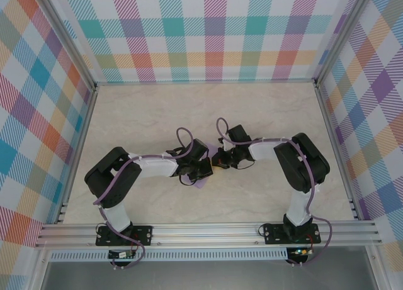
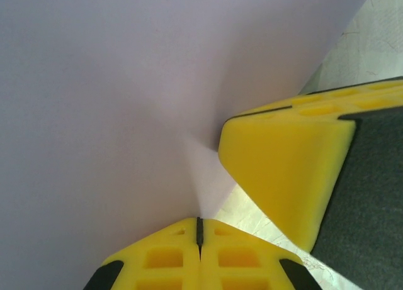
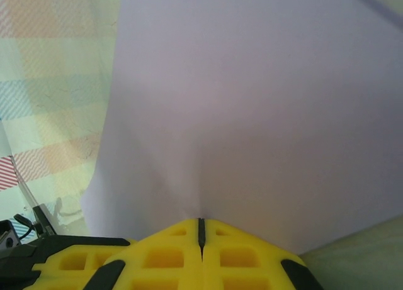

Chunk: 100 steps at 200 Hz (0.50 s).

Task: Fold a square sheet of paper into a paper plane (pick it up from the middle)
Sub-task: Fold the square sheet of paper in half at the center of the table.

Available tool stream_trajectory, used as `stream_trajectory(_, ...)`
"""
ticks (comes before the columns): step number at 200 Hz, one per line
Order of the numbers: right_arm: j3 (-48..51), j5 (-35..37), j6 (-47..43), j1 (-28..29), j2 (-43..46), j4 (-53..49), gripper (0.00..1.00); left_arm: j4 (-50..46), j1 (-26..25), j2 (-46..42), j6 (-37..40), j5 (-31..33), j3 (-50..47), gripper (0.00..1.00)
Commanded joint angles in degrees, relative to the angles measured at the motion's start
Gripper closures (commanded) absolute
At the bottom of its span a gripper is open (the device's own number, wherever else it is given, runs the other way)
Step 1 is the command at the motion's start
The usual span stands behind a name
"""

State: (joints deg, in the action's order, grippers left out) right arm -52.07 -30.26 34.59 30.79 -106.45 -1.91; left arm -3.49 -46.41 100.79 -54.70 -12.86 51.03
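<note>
- left tool (image 2: 199,222): fingers pressed together, pinching the square sheet of paper (image 2: 126,101) at its edge; the sheet fans up and away from the fingertips
- right tool (image 3: 201,222): also pressed together, pinching the same lavender sheet, which rises straight out of the seam between its fingers
- left wrist view: a yellow finger of the right tool sits just beside the left tool's tips, against the paper
- top view: both tools meet tip to tip over the middle of the desk (image 1: 264,114); a small purple corner of the sheet pokes out below the left wrist, another purple part shows above, between the two tools
- surroundings: plaid walls (image 1: 214,32) on three sides, aluminium rail (image 1: 208,230) along the near edge
</note>
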Motion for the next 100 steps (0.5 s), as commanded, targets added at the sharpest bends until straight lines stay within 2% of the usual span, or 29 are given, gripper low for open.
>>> stream_trajectory(1, -1.7, 3.2, -2.6, -2.7, -1.8, -1.0, 0.98, -8.9, -1.4, 0.4, -1.3, -0.3, -2.8, 1.00)
stream_trajectory(67, -6.0, 4.9, -4.6, -11.0, -4.7, -2.3, 0.98, -8.3, -1.5, -0.6, -2.1, -0.9, -5.4, 1.00)
stream_trajectory(100, -6.1, 4.6, -4.6, -11.9, 1.1, -3.9, 0.98, -7.4, -1.5, -0.8, -1.3, -1.0, -4.7, 1.00)
